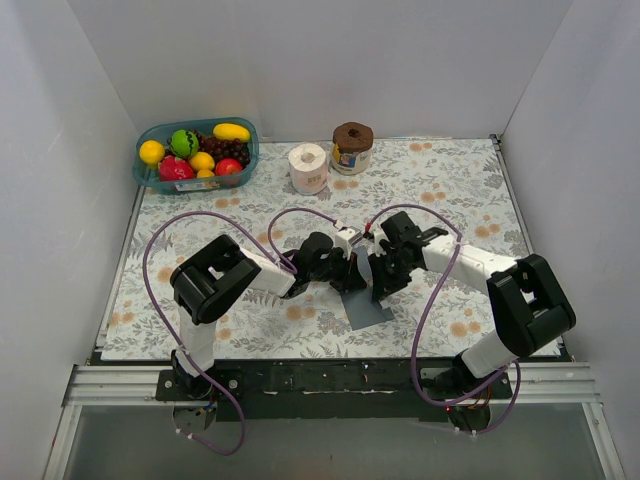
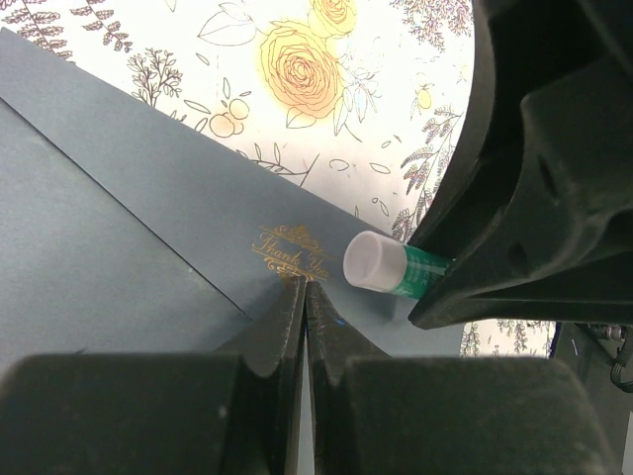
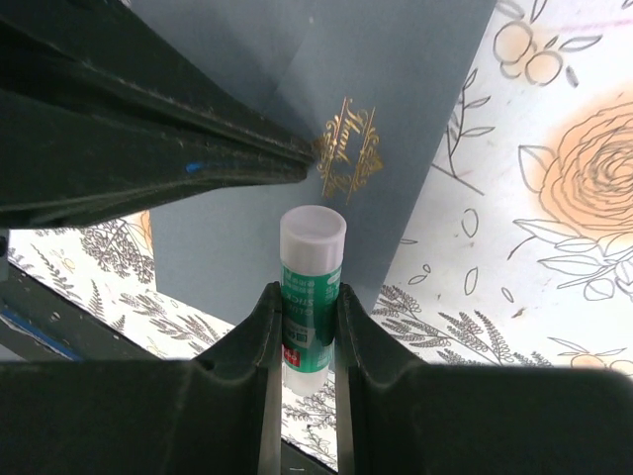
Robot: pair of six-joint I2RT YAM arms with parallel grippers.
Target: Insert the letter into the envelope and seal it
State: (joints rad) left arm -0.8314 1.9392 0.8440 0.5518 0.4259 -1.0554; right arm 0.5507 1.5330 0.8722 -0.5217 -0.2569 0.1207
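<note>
The dark slate-grey envelope (image 1: 366,306) lies on the floral table cover between the two arms, and its gold printed emblem (image 2: 289,251) shows near the flap's point. My left gripper (image 2: 303,287) is shut, its tips resting on the envelope (image 2: 119,237) just beside the emblem. My right gripper (image 3: 307,297) is shut on a green glue stick (image 3: 313,259) with a white cap, and the cap points at the envelope (image 3: 396,89) close to the emblem (image 3: 348,148). The glue stick (image 2: 388,266) also shows in the left wrist view. The letter is out of view.
A blue basket (image 1: 146,176) of toy fruit stands at the back left. A white paper roll (image 1: 308,167) and a small jar with a brown lid (image 1: 352,147) stand at the back centre. White walls enclose the floral cover (image 1: 460,190).
</note>
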